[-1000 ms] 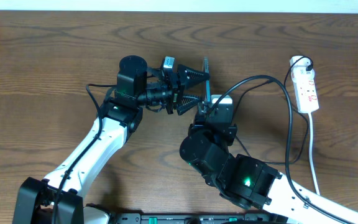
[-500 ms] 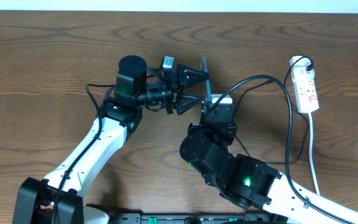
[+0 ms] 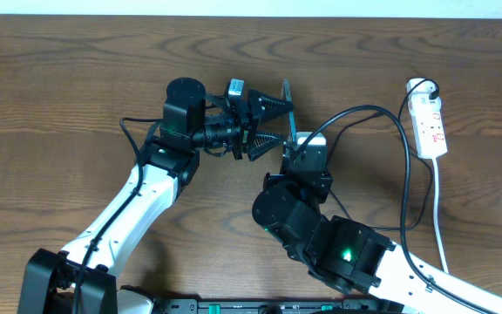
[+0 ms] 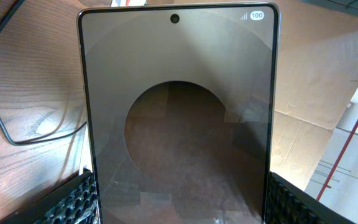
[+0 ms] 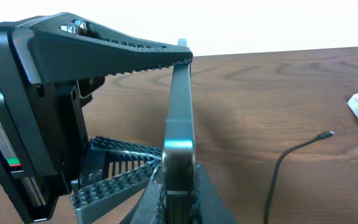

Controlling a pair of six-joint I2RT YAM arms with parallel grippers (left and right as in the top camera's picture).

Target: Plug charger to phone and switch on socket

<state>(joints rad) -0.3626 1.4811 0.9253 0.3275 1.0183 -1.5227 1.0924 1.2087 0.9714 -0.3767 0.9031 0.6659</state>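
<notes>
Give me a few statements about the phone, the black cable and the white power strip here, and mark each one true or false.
1. The phone lies flat on the table. False: it is held up on its edge, off the wood.
2. Both arms grip the phone. True: the left arm's fingers clamp its long sides, and the right arm's fingers pinch one end.
3. The charger's connector tip lies loose on the table. True: it is not in the phone.
4. The power strip sits on the robot's left side. False: it is at the far right of the table.
</notes>
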